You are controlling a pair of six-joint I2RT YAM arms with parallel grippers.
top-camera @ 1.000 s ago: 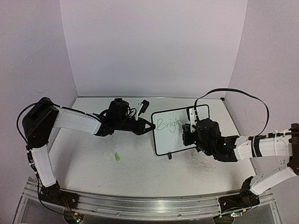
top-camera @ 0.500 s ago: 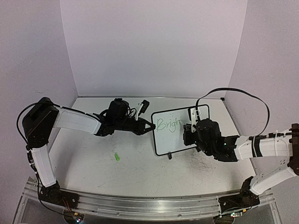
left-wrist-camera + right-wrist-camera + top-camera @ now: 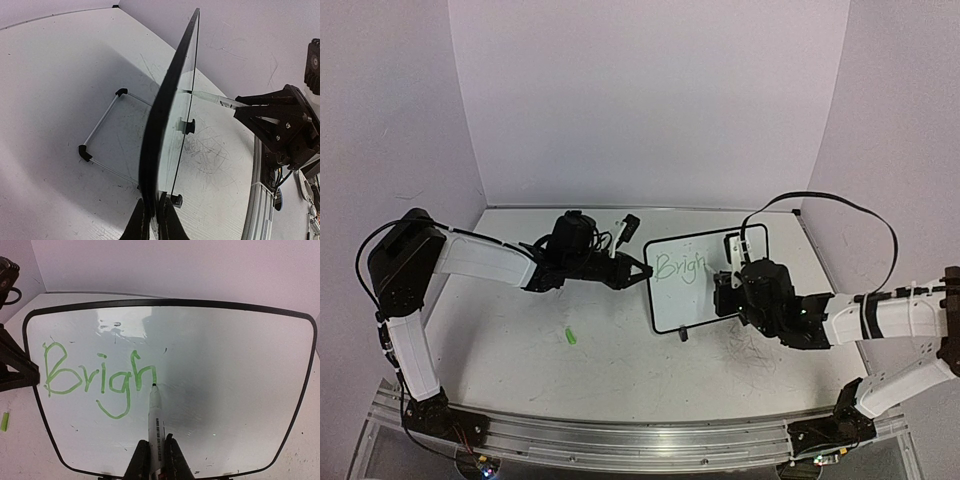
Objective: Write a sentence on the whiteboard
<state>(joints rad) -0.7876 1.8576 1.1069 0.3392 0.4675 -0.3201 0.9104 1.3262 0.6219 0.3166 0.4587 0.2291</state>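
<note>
The whiteboard (image 3: 692,300) stands tilted on its black feet at mid table. In the right wrist view the whiteboard (image 3: 225,355) fills the frame, with green writing "Brigh" (image 3: 97,375) on its left half; the same writing (image 3: 680,267) shows from above. My left gripper (image 3: 642,272) is shut on the board's left edge, seen edge-on in the left wrist view (image 3: 154,220). My right gripper (image 3: 156,457) is shut on a white marker (image 3: 155,412). Its tip touches the board at the foot of the "h". The marker (image 3: 210,98) also shows from the side.
A small green marker cap (image 3: 570,337) lies on the table left of the board, also at the right wrist view's left edge (image 3: 4,421). Grey scratch marks (image 3: 750,345) cover the tabletop in front of the board. Walls close in the back and sides.
My right gripper with the marker has shifted slightly down along the board. The left arm and the board have not moved.
</note>
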